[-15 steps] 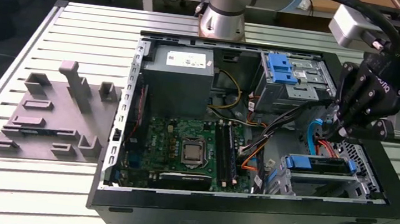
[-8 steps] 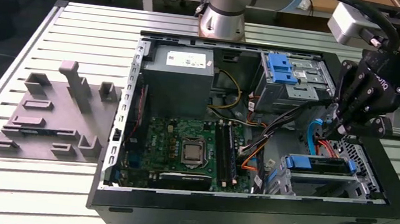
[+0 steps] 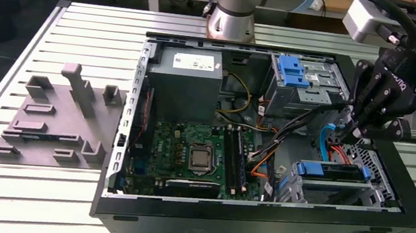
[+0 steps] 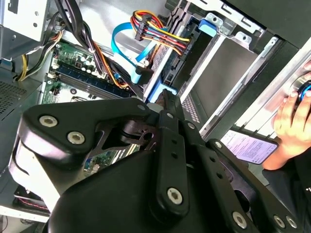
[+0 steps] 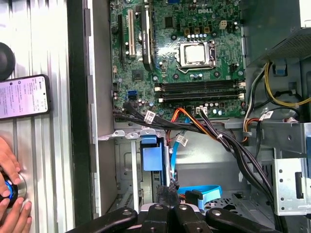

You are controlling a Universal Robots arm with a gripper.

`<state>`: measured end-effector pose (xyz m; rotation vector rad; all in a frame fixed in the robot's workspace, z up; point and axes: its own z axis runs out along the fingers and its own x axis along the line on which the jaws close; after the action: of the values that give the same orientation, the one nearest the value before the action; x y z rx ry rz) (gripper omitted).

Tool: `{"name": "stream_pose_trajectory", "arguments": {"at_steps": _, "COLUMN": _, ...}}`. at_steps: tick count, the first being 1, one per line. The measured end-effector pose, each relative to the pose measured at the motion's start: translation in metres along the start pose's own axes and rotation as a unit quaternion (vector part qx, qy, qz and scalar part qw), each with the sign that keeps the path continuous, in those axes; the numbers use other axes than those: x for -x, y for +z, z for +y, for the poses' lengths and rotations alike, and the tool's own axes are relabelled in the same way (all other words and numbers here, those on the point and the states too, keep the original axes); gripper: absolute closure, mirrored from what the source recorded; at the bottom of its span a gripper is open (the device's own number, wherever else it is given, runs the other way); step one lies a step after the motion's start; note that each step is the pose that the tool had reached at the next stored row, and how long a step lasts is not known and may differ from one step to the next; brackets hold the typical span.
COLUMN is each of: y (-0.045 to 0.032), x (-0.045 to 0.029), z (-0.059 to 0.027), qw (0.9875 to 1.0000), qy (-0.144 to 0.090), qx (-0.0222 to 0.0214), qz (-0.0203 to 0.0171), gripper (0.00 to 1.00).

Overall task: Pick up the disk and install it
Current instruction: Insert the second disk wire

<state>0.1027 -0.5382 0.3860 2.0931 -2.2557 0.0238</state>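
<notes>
I have the gripper (image 3: 357, 131) hanging over the open computer case (image 3: 260, 215) on the exterior view's right side. Its black fingers (image 4: 167, 104) are drawn together until the tips meet, and I can see nothing clamped between them. The disk (image 3: 330, 171) lies below the tips and apart from them, seated in the perforated metal cage (image 3: 374, 186) at the case's near corner on the exterior view's right, with its blue plastic rail showing along the top. Room there is tight: the black case wall runs just beside the cage, and a bundle of black, orange and blue cables (image 5: 204, 128) crosses the gap between the cage and the green motherboard (image 3: 192, 152). Farther in stand a second bay with a ridged blue latch (image 3: 294, 73) and a plain grey metal box (image 3: 184, 79). The box carries a white sticker, but I cannot read the print. The case sits on a ribbed, pale metal worktop (image 3: 85, 34) with open space on the exterior view's left, apart from a matte grey moulded fixture (image 3: 52, 123) of blocks and posts. In the first wrist view a phone (image 5: 23, 97) lies flat beside the case, its lit screen showing lines of text I cannot make out, and near it a person's hand (image 5: 9, 194) rests on a round blue-centred knob (image 5: 6, 189).
</notes>
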Motion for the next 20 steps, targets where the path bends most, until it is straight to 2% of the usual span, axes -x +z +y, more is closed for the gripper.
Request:
{"name": "stream_pose_trajectory", "arguments": {"at_steps": 5, "y": -0.0043, "x": 0.0004, "z": 0.0002, "qw": 1.0000, "qy": 0.000, "qx": 0.0000, "qz": -0.0001, "gripper": 0.89}}
{"name": "stream_pose_trajectory", "arguments": {"at_steps": 10, "y": -0.0052, "x": 0.0033, "z": 0.0004, "qw": 1.0000, "qy": 0.000, "qx": 0.0000, "qz": 0.0000, "gripper": 0.89}}
{"name": "stream_pose_trajectory", "arguments": {"at_steps": 20, "y": -0.0047, "x": 0.0180, "z": 0.0015, "qw": 1.0000, "qy": 0.000, "qx": 0.0000, "qz": 0.0002, "gripper": 0.89}}
